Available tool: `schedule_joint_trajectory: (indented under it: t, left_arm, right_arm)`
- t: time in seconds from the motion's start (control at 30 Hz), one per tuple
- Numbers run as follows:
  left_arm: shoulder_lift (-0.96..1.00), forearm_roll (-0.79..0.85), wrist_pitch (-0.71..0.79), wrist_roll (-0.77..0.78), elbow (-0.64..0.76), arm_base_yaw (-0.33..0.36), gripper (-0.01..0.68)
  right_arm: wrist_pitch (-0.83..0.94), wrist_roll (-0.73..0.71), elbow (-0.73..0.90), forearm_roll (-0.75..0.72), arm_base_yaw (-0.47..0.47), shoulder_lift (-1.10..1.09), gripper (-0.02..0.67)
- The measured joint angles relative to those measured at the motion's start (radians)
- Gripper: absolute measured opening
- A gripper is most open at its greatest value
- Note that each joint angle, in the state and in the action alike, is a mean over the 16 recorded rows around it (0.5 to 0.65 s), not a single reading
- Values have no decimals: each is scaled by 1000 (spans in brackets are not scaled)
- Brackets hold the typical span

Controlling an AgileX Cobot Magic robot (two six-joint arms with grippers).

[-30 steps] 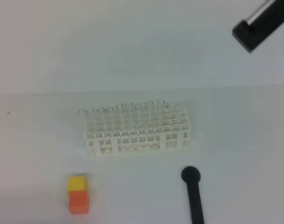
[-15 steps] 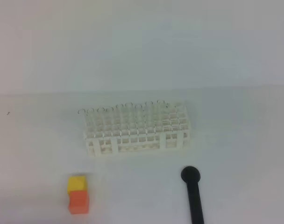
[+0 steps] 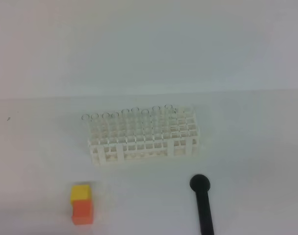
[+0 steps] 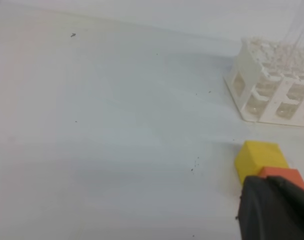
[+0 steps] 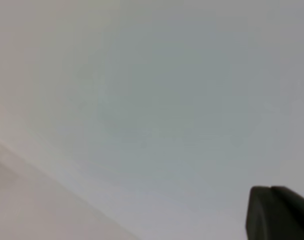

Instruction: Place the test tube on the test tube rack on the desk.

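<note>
Standing on desk (image 3: 36,147): test tube rack (image 3: 144,137)

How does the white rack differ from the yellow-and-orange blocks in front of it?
The test tube rack is white, an open lattice of many small square holes; the yellow-and-orange blocks are solid and brightly coloured. The rack is much wider than the blocks. The rack holds clear tubes along its far row; the blocks hold nothing. In the high view the rack sits mid-desk, the blocks nearer the bottom left. Both rest on the white desk.
</note>
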Motion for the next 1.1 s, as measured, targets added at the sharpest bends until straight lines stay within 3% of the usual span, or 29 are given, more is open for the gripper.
schedule_joint_trajectory:
  t: [0.27,0.63,0.8,1.1]
  left_arm:
    - [0,0,0,0,0,0,-1]
    - [0,0,1,0,0,0,-1]
    - [0,0,2,0,0,0,-1]
    - [0,0,2,0,0,0,-1]
  right_arm:
    - [46,-4,92,102,-136,-111,-1]
    - [79,-11,144,149,-157,-169,-1]
    - [107,157,176,60,-159,-207,-1]
    - [173,655,267,-176,-189,-273,-1]
